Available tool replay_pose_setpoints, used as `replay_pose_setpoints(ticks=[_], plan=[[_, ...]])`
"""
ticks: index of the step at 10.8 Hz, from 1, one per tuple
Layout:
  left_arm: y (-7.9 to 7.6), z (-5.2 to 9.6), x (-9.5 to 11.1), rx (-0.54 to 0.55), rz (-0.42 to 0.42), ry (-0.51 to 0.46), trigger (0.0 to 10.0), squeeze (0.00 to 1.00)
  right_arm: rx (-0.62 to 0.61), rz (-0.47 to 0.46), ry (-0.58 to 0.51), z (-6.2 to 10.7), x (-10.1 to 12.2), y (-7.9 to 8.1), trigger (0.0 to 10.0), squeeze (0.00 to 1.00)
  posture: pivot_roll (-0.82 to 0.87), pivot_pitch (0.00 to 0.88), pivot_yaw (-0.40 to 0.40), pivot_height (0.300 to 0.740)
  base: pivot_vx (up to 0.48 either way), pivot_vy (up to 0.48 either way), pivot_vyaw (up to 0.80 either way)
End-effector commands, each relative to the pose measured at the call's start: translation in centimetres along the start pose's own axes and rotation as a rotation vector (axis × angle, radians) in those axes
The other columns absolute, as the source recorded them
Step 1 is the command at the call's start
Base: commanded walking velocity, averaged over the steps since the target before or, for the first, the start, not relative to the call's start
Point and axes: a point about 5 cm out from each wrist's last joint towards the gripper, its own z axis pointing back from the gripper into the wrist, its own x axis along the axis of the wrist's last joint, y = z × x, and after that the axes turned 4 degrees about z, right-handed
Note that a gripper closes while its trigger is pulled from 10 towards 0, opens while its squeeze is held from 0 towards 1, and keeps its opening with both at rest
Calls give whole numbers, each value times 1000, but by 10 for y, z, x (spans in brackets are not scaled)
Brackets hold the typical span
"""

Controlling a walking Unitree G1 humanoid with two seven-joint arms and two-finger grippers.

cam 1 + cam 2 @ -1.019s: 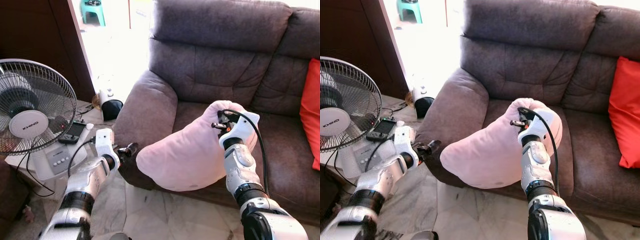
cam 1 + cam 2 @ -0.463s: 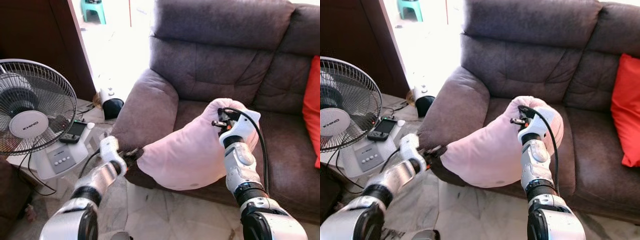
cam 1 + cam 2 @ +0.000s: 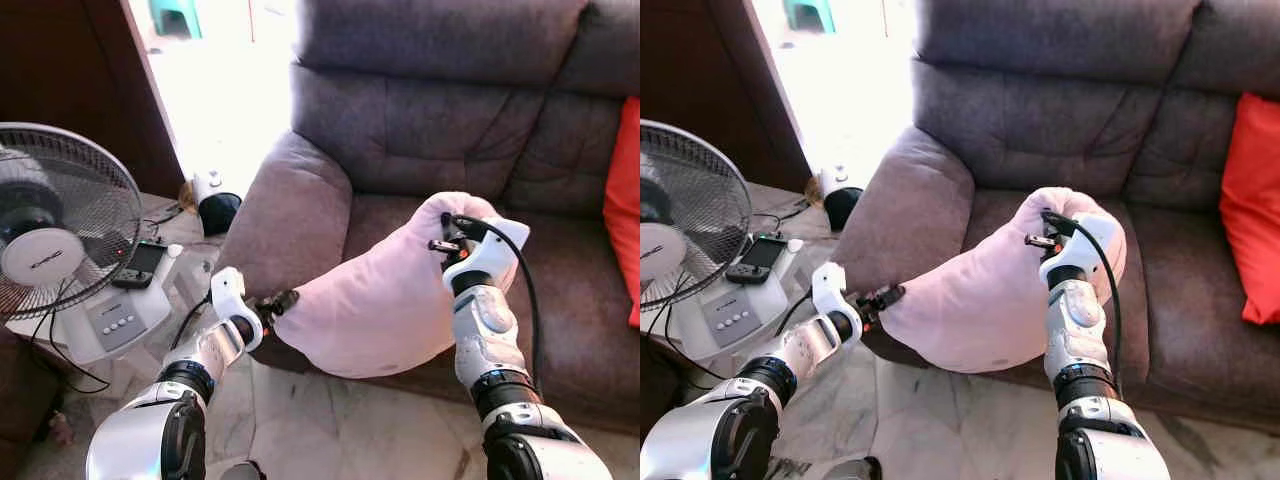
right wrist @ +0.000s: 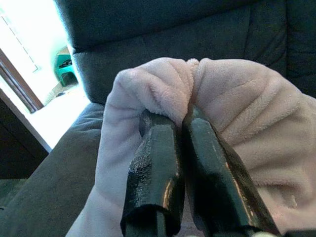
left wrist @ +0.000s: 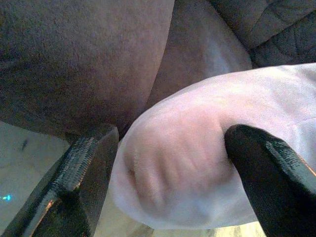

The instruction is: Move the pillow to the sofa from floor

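The left gripper (image 3: 283, 298) now has its fingers (image 5: 89, 163) apart around the lower corner of the pillow (image 3: 385, 305). A second ago it is beside the sofa (image 3: 420, 110) arm and clear of the pillow, half a second ago just touching the corner. The fabric bulges between the two fingers, but they do not squeeze it yet. The right gripper (image 3: 1038, 240) keeps its fingers (image 4: 163, 148) together, clamped on a pinch of fabric at the pillow's top. The pillow stays on the front edge of the seat, next to the sofa arm, with its lower part hanging over the edge. I judge the pillow is almost placed, and the left gripper comes to take or push the hanging corner onto the seat
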Motion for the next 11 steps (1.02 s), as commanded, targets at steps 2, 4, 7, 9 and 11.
replay_pose_setpoints(ticks=[2, 4, 7, 9, 11], plan=[[4, 0, -3, 43, 13, 20, 10000, 0, -19, -13, 47, 9, -10, -4, 10000, 0, 49, 159, 7, 740, 0, 0, 0], [2, -1, -2, 36, 31, 9, 10000, 0, -24, -6, 35, 14, -8, -8, 10000, 0, 15, 168, 9, 740, 0, 0, 0], [-6, -4, 2, 8, 144, -8, 10000, 0, -39, 8, 35, 21, -6, -15, 10000, 0, -29, 186, 5, 740, 0, 0, 0], [-11, -7, -1, -1, 133, 13, 10000, 0, -44, 9, 40, 24, -4, -16, 10000, 0, -39, 190, 1, 740, 0, 0, 0], [-13, -7, -1, -8, 195, 16, 4588, 0, -41, 10, 45, 25, -3, -16, 10000, 0, -40, 193, -6, 740, 0, 0, 0]])
